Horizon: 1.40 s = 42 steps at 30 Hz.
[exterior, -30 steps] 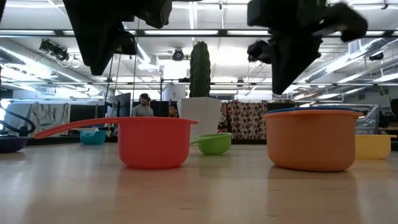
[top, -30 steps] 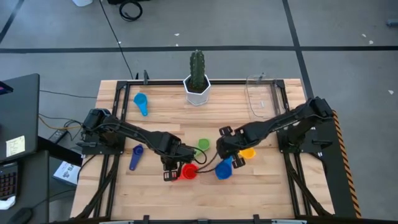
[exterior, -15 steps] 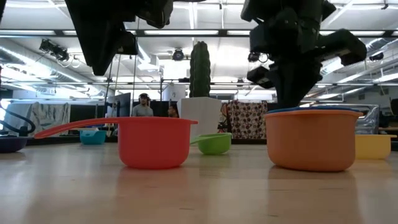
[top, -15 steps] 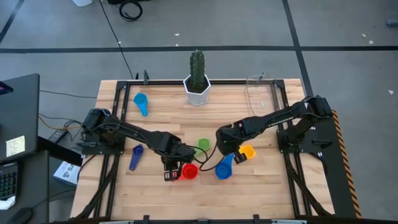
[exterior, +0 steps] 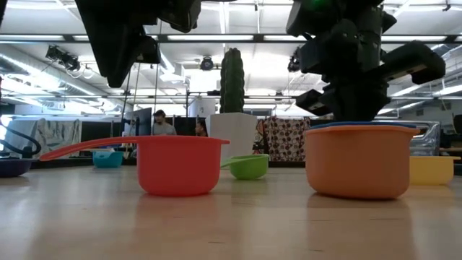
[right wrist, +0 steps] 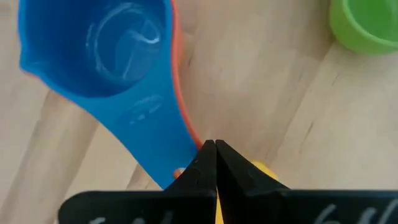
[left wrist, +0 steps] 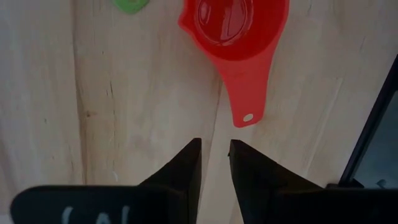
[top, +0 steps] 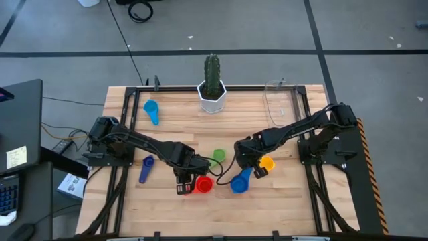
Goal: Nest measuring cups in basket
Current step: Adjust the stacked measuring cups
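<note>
While the basket (top: pixel 281 102) sits empty, far from both grippers, only blue cup (right wrist: pixel 106 56) tucked in orange cup (exterior: pixel 359 160); right gripper (right wrist: pixel 214 163) pinched shut by their handles; left gripper (left wrist: pixel 214 163) slightly apart, holding nothing, near red cup (left wrist: pixel 233 28).

Red cup (top: pixel 203 184), green (top: pixel 219 156), yellow (top: pixel 267 163) and blue nested in orange (top: pixel 239 183) cluster mid-table; light blue (top: pixel 151 109) and purple (top: pixel 146 167) lie left. Clear basket (top: pixel 278 104) stands back right.

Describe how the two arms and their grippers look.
Both arms are dark, jointed and slim, mounted on black frames at the table's sides. The left gripper has two black wedge-shaped fingers; the right gripper has the same tapering black fingers. White markings show on both wrists.
</note>
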Available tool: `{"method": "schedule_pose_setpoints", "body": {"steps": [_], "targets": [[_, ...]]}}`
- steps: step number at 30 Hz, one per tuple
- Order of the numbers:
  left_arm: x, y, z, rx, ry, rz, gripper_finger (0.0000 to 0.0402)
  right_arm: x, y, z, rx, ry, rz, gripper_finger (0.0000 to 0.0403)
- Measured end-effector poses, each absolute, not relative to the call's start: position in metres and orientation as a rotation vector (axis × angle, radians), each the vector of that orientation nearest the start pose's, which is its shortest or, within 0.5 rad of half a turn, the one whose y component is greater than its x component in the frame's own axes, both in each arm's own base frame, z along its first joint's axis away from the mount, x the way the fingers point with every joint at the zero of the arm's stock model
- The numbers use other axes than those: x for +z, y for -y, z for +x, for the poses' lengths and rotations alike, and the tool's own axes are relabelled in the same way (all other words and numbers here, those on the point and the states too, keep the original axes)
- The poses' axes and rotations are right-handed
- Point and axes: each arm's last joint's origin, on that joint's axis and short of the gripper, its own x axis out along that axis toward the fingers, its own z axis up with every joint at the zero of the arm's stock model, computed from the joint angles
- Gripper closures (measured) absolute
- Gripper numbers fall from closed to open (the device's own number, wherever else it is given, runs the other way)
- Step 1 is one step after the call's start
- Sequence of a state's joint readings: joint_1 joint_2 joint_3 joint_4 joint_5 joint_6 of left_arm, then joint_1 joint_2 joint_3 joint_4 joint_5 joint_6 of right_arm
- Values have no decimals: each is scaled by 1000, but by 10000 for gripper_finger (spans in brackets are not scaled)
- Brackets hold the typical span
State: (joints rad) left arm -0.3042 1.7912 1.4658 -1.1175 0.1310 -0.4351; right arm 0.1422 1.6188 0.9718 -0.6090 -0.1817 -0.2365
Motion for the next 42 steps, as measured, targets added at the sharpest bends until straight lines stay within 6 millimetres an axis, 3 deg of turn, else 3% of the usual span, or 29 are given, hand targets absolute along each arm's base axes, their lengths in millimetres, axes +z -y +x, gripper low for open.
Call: {"method": "schedule_pose_setpoints", "body": {"steps": [21, 34, 39, 42], "targets": [[244, 106, 325, -30, -1490, -220, 315, 176, -89, 276, 509, -1304, -25, 403], [244, 106, 325, -49, -1490, -200, 315, 183, -127, 280, 538, -1167, 89, 403], [244, 106, 324, -69, -1489, -177, 315, 188, -128, 280, 343, -1159, 32, 403], [244, 106, 326, -75, -1470, -181, 315, 205, -125, 280, 219, -1159, -38, 403]]}}
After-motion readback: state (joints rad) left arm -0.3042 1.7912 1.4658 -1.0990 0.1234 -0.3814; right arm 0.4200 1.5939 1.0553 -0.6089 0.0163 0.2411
